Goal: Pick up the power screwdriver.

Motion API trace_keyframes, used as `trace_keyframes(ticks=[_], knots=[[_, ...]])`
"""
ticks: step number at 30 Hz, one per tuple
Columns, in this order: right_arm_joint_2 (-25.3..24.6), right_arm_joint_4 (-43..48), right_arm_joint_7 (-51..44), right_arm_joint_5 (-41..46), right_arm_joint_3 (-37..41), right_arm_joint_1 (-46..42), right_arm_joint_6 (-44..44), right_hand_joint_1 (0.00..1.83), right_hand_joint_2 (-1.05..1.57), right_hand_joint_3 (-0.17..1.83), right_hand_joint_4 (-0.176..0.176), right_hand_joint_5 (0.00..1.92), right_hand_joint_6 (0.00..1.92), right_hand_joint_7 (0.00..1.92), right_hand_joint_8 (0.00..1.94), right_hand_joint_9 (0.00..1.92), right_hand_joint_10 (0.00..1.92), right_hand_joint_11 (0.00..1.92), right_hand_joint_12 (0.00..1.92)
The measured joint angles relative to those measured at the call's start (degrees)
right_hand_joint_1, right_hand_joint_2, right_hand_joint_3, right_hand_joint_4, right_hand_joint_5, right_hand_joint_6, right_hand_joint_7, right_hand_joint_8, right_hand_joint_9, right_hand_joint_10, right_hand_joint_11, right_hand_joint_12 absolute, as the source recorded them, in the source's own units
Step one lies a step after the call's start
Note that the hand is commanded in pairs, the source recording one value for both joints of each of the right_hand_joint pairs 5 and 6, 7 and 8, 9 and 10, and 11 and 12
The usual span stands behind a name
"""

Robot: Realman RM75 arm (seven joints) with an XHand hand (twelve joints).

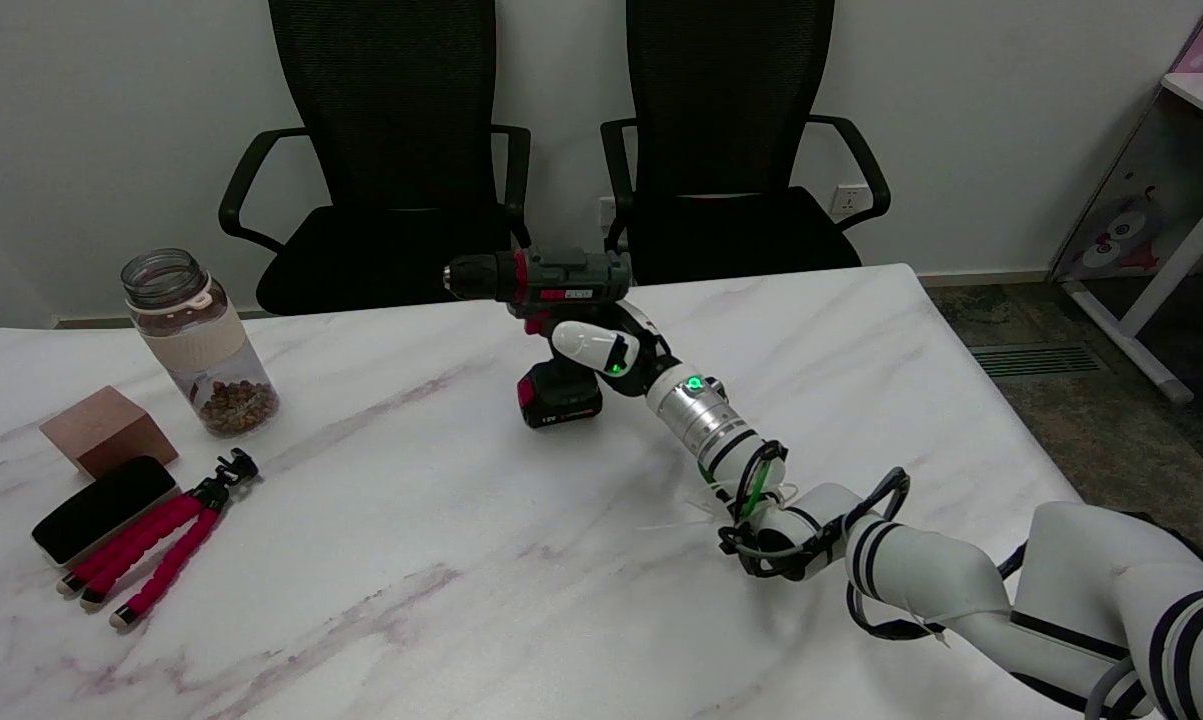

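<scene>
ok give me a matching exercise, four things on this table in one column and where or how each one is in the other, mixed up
Things:
1. screwdriver
2. jar
3. tripod
4. wood block

States:
A. lying flat near the table's left edge
B. gripped by the right hand
C. upright, without a lid, some brown bits at the bottom
D. between the jar and a black case

Pairs: 1-B, 2-C, 3-A, 4-D
</scene>
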Motion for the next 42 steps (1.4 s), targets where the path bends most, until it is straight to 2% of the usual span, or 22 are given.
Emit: trace_keyframes(ticks=[5, 8, 10, 13, 16, 19, 22, 28, 33, 38, 42], knots=[[-0.17, 0.22, 0.2, -0.02, -0.48, 0.43, 0.15, 0.89, -0.33, 0.96, 0.176, 0.42, 0.42, 0.42, 0.42, 0.24, 0.24, 0.31, 0.31], [-0.25, 0.34, 0.28, 0.0, -0.72, 0.6, 0.19, 0.89, -0.3, 0.95, 0.176, 0.43, 0.43, 0.43, 0.43, 0.36, 0.36, 0.54, 0.54], [-0.31, 0.4, 0.33, 0.08, -0.84, 0.7, 0.2, 0.9, -0.28, 0.94, 0.176, 0.43, 0.43, 0.43, 0.43, 0.44, 0.44, 0.77, 0.77], [-0.39, 0.5, 0.38, 0.15, -0.99, 0.82, 0.25, 0.9, -0.23, 0.93, 0.176, 0.45, 0.45, 0.45, 0.45, 0.6, 0.6, 1.03, 1.03], [-0.5, 0.54, 0.42, 0.21, -1.1, 0.91, 0.27, 0.9, -0.17, 0.93, 0.176, 0.46, 0.46, 0.46, 0.46, 0.85, 0.85, 1.23, 1.23], [-0.59, 0.57, 0.45, 0.24, -1.22, 0.95, 0.29, 0.9, -0.13, 0.98, 0.176, 0.48, 0.48, 0.48, 0.48, 1.08, 1.08, 1.33, 1.33], [-0.65, 0.63, 0.47, 0.26, -1.29, 0.98, 0.34, 0.9, -0.11, 0.99, 0.176, 0.49, 0.49, 0.49, 0.49, 1.23, 1.23, 1.38, 1.38], [-0.74, 0.69, 0.51, 0.29, -1.4, 1.01, 0.38, 0.9, -0.11, 1.01, 0.176, 0.5, 0.5, 0.5, 0.5, 1.28, 1.28, 1.4, 1.4], [-0.75, 0.73, 0.52, 0.21, -1.52, 1.09, 0.41, 0.91, -0.17, 1.03, 0.176, 0.51, 0.51, 0.51, 0.51, 1.23, 1.23, 1.4, 1.4], [-0.75, 0.84, 0.46, -0.21, -1.66, 1.24, 0.44, 0.99, -0.39, 1.08, 0.175, 0.48, 0.48, 0.48, 0.48, 1.12, 1.12, 1.37, 1.37], [-0.77, 1.07, 0.37, -0.77, -1.77, 1.46, 0.45, 1.09, -0.46, 1.15, 0.128, 0.38, 0.38, 0.38, 0.38, 1.06, 1.06, 1.37, 1.37]])
